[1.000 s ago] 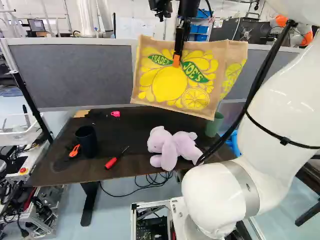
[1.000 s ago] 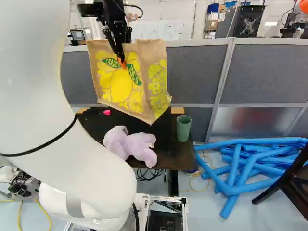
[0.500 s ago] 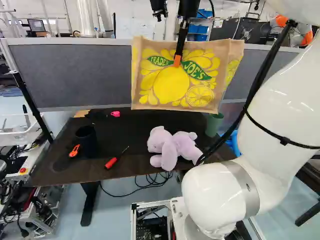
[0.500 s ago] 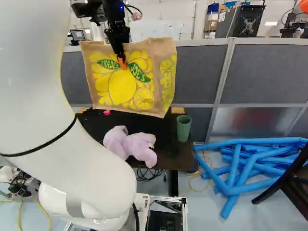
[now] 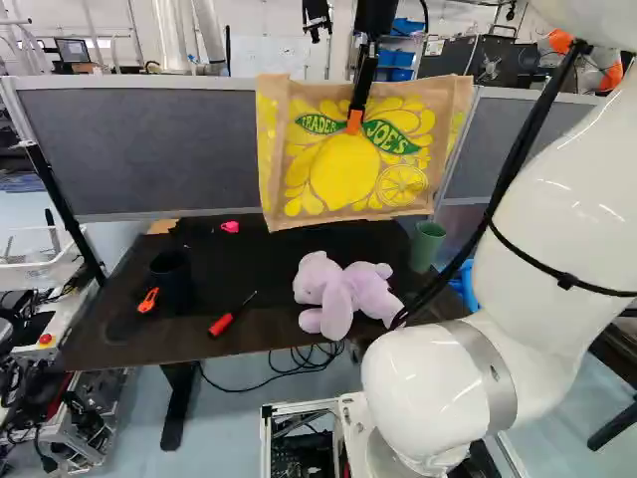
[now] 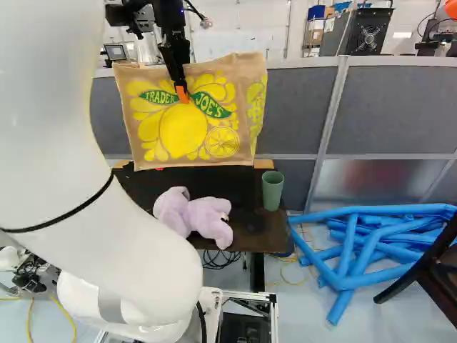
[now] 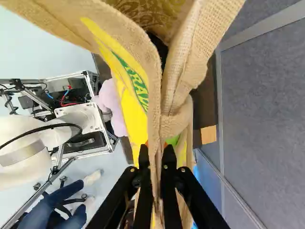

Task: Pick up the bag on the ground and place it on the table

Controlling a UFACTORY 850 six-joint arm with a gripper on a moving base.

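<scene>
My gripper [image 5: 355, 118] is high over the dark table [image 5: 119, 334], shut on the top edge of the tan bag [image 5: 343, 184] with yellow lemons. The bag hangs upright in the air, its lower edge above the table's back part. In the wrist view, my gripper [image 7: 157, 164] pinches the cloth of the bag [image 7: 136, 112] between its two fingers, and the bag's mouth gapes ahead of them. In the right base view the bag [image 6: 193, 118] hides part of the divider and the table's back.
On the table are a purple plush toy [image 5: 343, 294], a green cup [image 5: 426, 247], a black cup [image 5: 172, 281], a red screwdriver [image 5: 231, 315] and a pink item [image 5: 230, 227]. A grey divider [image 5: 149, 149] stands behind. Blue tubes [image 6: 350, 250] lie on the floor at the right.
The held bag has swung and turned, its front now facing the base more squarely in the right base view. My gripper has shifted only slightly. The base and the table's things have stayed put.
</scene>
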